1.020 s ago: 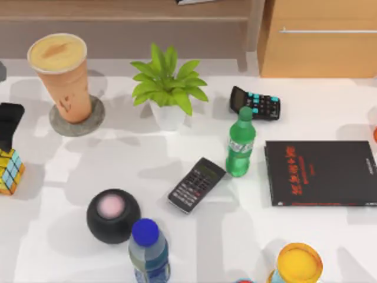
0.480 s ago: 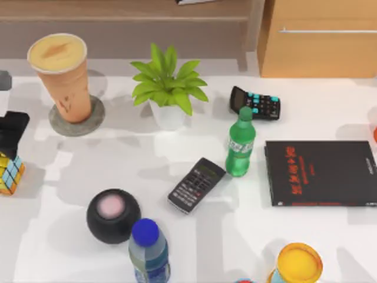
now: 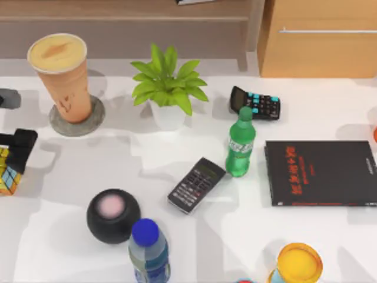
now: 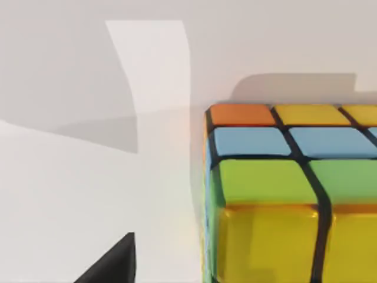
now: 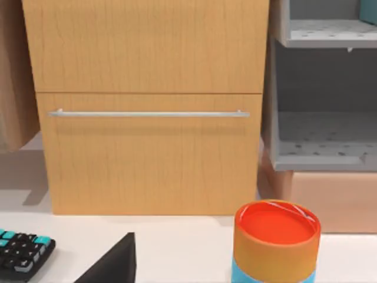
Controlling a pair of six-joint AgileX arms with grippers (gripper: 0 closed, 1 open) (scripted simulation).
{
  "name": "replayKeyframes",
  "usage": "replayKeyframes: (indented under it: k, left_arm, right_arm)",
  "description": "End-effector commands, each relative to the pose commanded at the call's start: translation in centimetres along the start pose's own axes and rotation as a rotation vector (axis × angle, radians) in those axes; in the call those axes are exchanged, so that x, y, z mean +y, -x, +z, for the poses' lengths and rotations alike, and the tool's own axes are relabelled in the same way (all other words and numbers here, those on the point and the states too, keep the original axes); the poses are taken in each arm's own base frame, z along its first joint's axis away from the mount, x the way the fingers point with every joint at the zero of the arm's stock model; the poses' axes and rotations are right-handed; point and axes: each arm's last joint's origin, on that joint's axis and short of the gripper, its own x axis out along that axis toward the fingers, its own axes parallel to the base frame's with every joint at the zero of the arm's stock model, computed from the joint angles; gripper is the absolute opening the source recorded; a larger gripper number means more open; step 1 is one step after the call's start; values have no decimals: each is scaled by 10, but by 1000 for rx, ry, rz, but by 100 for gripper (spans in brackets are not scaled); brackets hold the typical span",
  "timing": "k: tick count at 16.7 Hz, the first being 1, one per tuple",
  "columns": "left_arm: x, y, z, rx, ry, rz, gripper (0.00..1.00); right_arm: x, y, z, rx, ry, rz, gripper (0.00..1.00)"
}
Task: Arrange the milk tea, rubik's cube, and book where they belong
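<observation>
White tabletop (image 3: 330, 118) seen from above: at its left edge the left gripper (image 3: 13, 154), black, sits over the rubik's cube (image 3: 7, 171), touching its upper right side; whether its fingers clamp the cube cannot be told. Beyond the gripper the milk tea (image 3: 62, 73) stands upright on a grey coaster (image 3: 76, 118). To the gripper's right lie a black sphere (image 3: 113, 215) and a calculator (image 3: 196, 184).

Left wrist view: the cube's (image 4: 291, 194) orange, yellow, blue and green squares sit very close, resting on the table.

Right wrist view: a wooden drawer front (image 5: 147, 106) stands ahead, an orange-lidded canister (image 5: 277, 242) nearer.
</observation>
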Motion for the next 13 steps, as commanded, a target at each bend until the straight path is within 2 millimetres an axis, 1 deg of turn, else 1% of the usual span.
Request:
replayKeyframes:
  k: [1,13]
  left_arm:
    - [0,0,0,0,0,0,100]
    - [0,0,0,0,0,0,10]
  right_arm:
    - [0,0,0,0,0,0,100]
    - [0,0,0,0,0,0,100]
